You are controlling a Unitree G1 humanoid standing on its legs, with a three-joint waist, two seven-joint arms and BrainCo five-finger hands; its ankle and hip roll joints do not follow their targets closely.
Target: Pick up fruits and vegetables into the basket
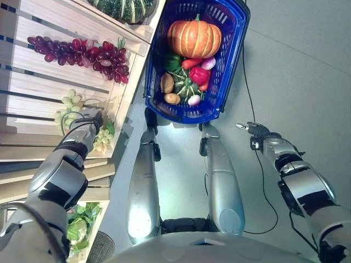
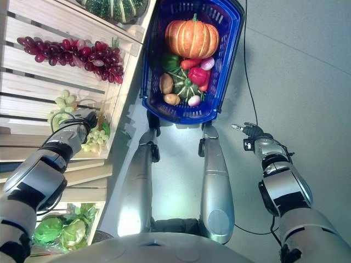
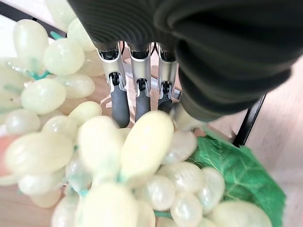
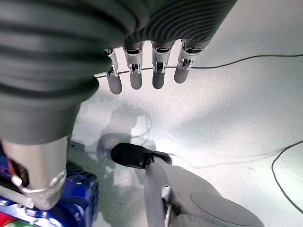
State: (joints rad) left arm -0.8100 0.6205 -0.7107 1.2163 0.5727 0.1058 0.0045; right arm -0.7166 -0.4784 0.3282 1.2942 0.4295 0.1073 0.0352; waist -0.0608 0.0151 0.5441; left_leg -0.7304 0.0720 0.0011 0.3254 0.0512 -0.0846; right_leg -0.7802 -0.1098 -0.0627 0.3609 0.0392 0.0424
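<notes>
A: Where are the green grapes (image 3: 118,161) against the left hand (image 1: 90,121)?
B: On the wooden shelf (image 1: 33,71), right under it. The wrist view shows the fingers (image 3: 120,101) reaching down onto the bunch, dark tips touching the top grapes; whether they actually clasp it, I cannot tell.
A: How does the bunch lie?
B: Its long axis runs along the shelf board, a green leaf (image 3: 236,170) at one end. Red grapes (image 1: 82,55) lie further along the same shelf.
A: The right hand (image 1: 253,129)?
B: Over the floor, fingers relaxed, holding nothing. The blue basket (image 1: 230,49) holds a pumpkin (image 1: 194,37) and other vegetables. No readable writing
</notes>
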